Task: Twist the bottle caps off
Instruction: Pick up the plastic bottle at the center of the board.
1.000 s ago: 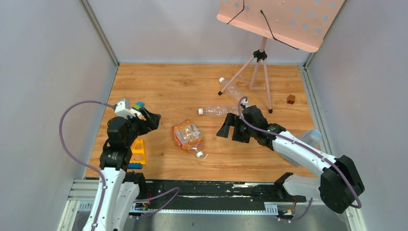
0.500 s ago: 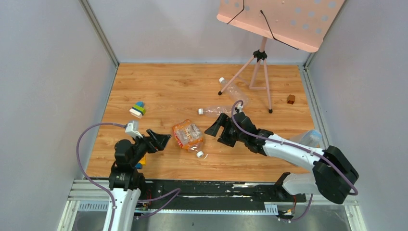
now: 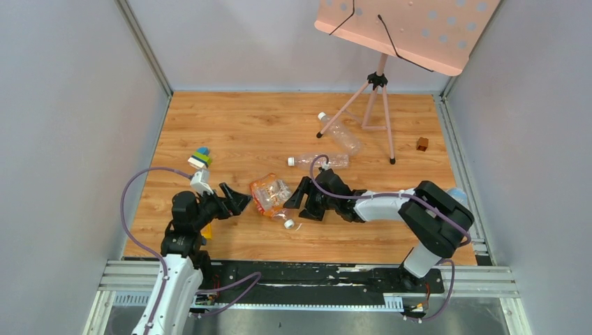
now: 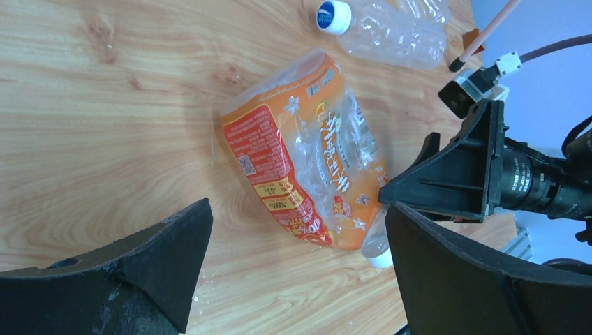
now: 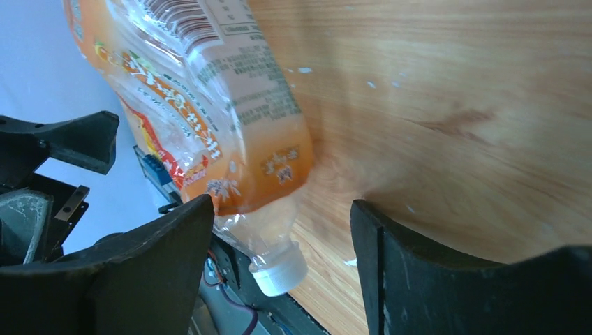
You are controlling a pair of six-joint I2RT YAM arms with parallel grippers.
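Observation:
A crushed orange-labelled bottle lies on the wooden table, its white cap pointing to the near edge. It also shows in the left wrist view with its cap, and in the right wrist view with its cap. My left gripper is open, just left of the bottle. My right gripper is closing, just right of it, with the neck and cap ahead between the fingers. Two clear bottles lie further back, one with a white cap, one with a white cap.
A pink music stand stands at the back right. A brown cube sits by the right wall. A small stack of coloured blocks lies at the left. A yellow block peeks out beside the left arm. Another clear bottle lies at the far right.
Both arms have closed in on the orange bottle: the left gripper came down and right from the coloured blocks, and the right gripper moved left and nearer. The left stayed open; the right is closing.

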